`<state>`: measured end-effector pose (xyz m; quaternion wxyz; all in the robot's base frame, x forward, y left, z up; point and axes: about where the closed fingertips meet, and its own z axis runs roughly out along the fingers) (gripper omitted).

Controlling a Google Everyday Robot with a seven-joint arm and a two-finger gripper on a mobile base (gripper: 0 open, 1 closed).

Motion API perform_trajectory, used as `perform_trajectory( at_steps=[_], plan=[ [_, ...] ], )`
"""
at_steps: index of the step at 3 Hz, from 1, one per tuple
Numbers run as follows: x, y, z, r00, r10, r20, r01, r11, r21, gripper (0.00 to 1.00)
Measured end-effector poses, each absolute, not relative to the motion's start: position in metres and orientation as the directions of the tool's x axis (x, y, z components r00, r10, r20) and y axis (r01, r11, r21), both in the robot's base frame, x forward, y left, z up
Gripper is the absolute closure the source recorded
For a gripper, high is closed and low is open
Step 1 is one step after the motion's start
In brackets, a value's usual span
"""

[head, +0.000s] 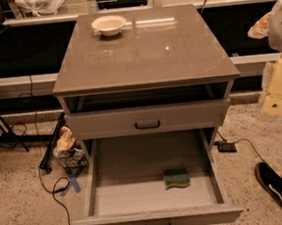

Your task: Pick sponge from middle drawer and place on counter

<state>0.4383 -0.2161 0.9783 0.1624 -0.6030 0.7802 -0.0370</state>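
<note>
Green-and-yellow wavy-edged sponge (177, 178) flat on floor of open wide grey middle drawer (132, 186), lower centre, glossy grey-brown square worktop (146, 55) above, cream round bowl (108, 24) at its upper left, pale pincer (279, 90) at right edge, well apart from sponge, spread-or-pressed state cannot be told

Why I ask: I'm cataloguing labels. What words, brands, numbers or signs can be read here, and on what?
No readable text anywhere.
Green dot on the gripper, at the right edge of the view: too small to read.
Sponge, bowl, middle drawer, counter: no print shows.
</note>
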Motion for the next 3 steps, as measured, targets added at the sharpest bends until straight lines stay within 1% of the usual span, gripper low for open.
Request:
perform_trajectory(
  at_steps=[1, 2, 3],
  plan=[
    [0.438, -0.216, 0.978, -0.22, -0.953, -0.209, -0.929, 0.27, -0.253, 0.0],
    [0.439, -0.223, 0.951, -0.22, -0.93, -0.294, -0.938, 0.285, -0.199, 0.0],
    [0.447, -0.241, 0.882, -0.218, -0.858, -0.465, -0.953, 0.291, -0.089, 0.0]
  ],
)
